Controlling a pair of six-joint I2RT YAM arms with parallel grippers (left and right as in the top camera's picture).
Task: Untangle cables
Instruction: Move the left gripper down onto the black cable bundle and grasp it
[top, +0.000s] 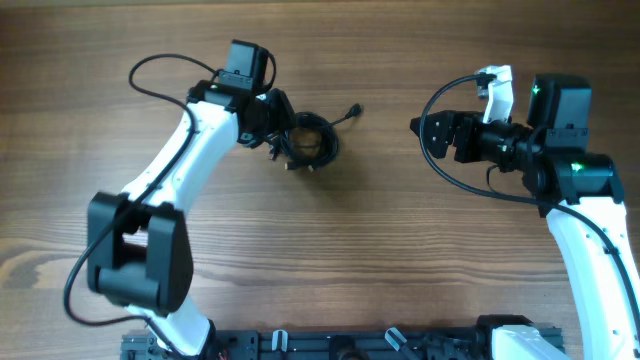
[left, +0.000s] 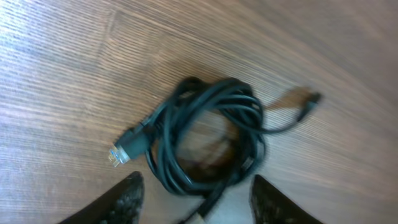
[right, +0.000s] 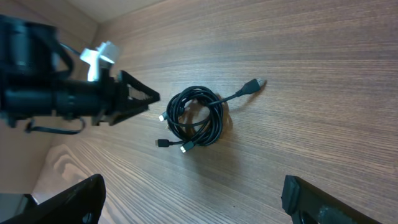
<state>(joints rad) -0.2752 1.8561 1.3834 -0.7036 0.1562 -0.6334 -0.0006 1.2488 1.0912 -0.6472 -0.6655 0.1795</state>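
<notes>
While the cables (top: 312, 140) are bunched up in one round black coil on the wooden table (top: 400, 250), a bit left of centre, one strand sticks out to the upper right and ends in a plug (top: 352, 110) lying on its own on the wood.

The left gripper (top: 283, 130) is hovering above the coil's left edge. Its fingers are apart and sit above the loop, but as far as I can see they aren't clamped on anything. From overhead the gripper and the coil kind of merge into one dark blob, so you can't really tell if they're touching.

The right gripper (top: 425, 130) is well off to the right with bare wood between it and the coil. Its jaws are spread wide with nothing in them.

The left wrist view is blurry, but it shows the cables (left: 239, 99) up close with a second plug (left: 121, 152) with a bluish tip poking out on the left, and the left gripper (left: 199, 205) at the bottom edge. The right wrist view has the cables (right: 216, 121) from further back. It picks up three little plug ends (right: 160, 143) at the lower left, the left gripper (right: 152, 98) side-on, and the right gripper (right: 199, 199), whose fingers sit in the bottom corners.
</notes>
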